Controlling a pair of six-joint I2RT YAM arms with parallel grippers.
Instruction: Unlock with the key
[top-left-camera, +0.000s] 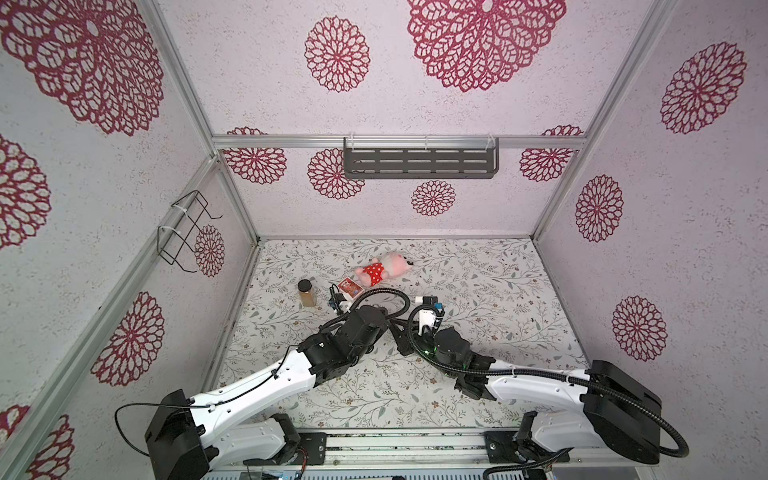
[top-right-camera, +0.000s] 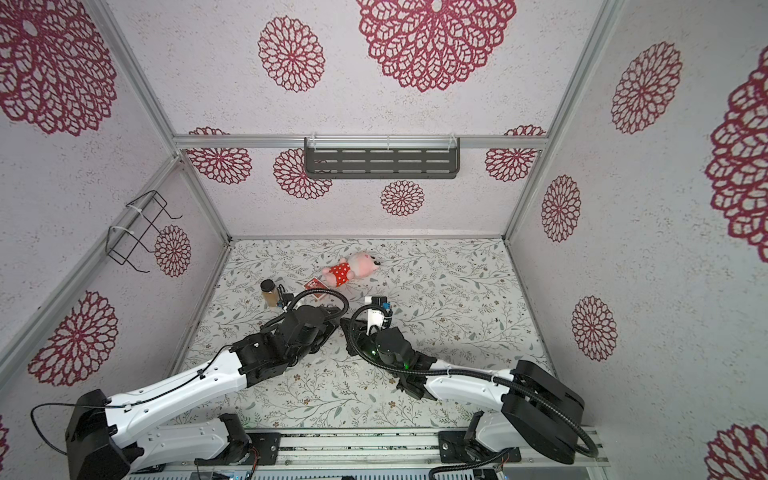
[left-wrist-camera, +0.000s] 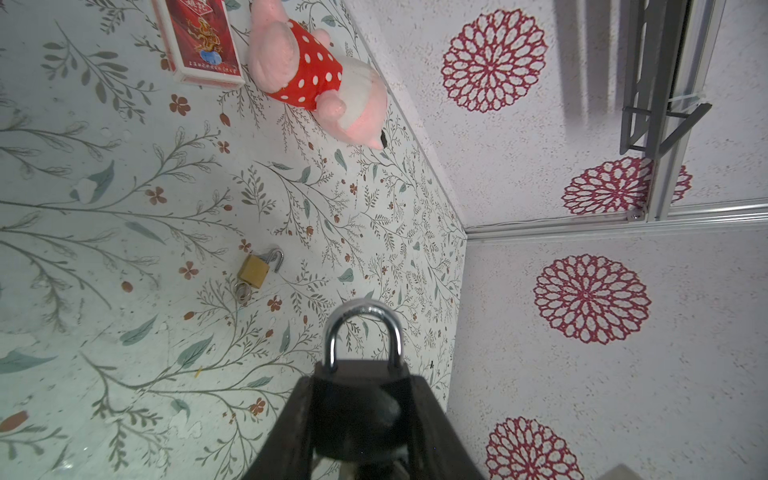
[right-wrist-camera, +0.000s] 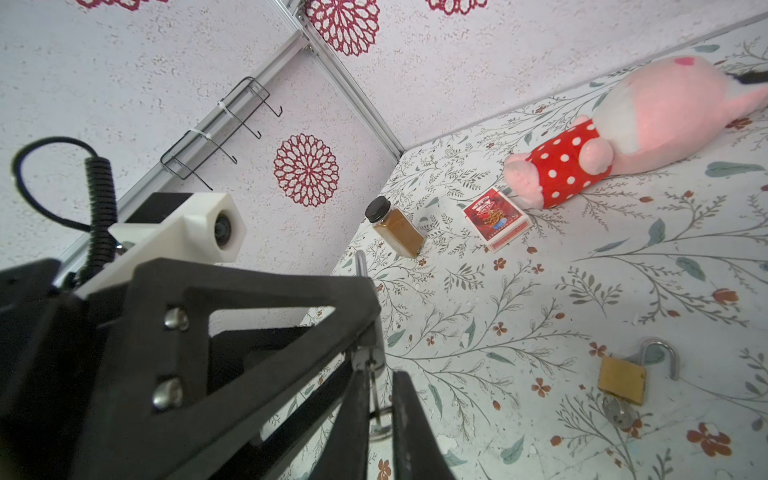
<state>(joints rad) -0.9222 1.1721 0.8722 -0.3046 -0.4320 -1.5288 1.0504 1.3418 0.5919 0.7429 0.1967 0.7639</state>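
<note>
A dark padlock (left-wrist-camera: 353, 399) with a silver shackle (left-wrist-camera: 362, 328) is clamped in my left gripper (left-wrist-camera: 362, 379), shackle pointing away from the wrist and closed. In the right wrist view the key (right-wrist-camera: 374, 392) sticks out of that lock's underside, with its ring (right-wrist-camera: 380, 428) hanging off it. My right gripper (right-wrist-camera: 380, 376) straddles the key with its jaws close together. A thin gap still shows on one side. In both top views the two grippers meet mid-table, left gripper (top-left-camera: 384, 318) and right gripper (top-left-camera: 401, 338), and the lock is hidden between them.
A brass padlock (right-wrist-camera: 622, 380) lies on the floral table with its shackle swung open and a key in it. A pink plush pig (top-left-camera: 384, 268), a red card box (top-left-camera: 348, 287) and a spice jar (top-left-camera: 306, 293) sit beyond the grippers. A wire rack (top-left-camera: 185, 232) and a grey shelf (top-left-camera: 419, 162) hang on the walls.
</note>
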